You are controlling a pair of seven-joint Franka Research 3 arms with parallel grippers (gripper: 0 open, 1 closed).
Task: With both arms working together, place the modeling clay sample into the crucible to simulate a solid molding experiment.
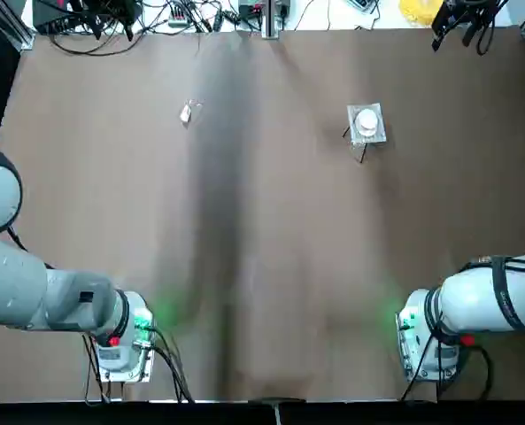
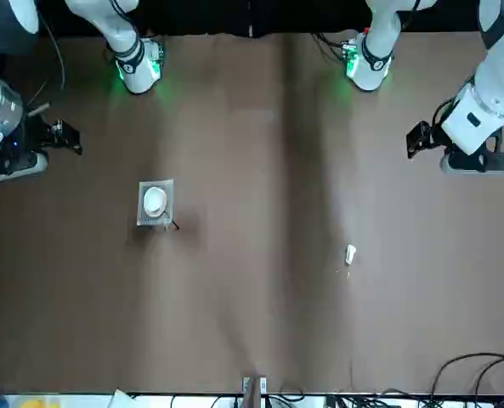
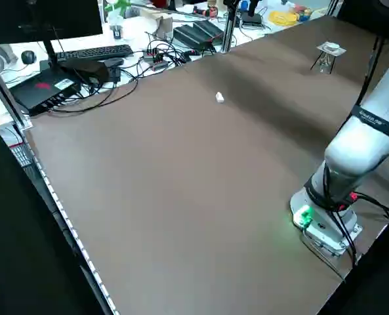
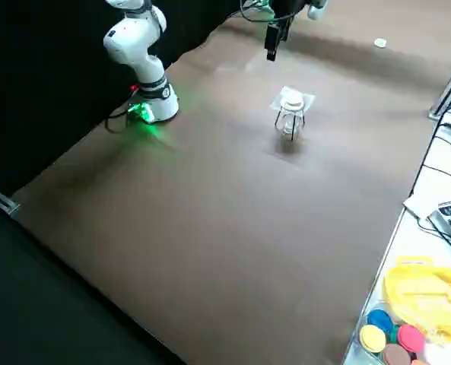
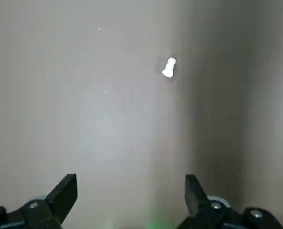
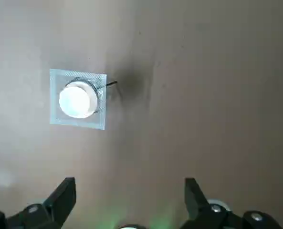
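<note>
Clay (image 5: 169,67): tiny white lump on table (image 5: 103,124), near edge opposite arm bases; probably soft, so pinch narrow waist lightly. Your left claw (image 5: 131,189): wide open, empty, above table. Right claw (image 6: 131,191): same.

Yellow tray (image 4: 427,295) lies beside round coloured lids (image 4: 394,338). Keyboard (image 3: 102,53) sits below monitor (image 3: 42,18); mouse (image 3: 28,57) is near both.

Robot lab (2 mounted arms (image 1: 483,297)).
</note>
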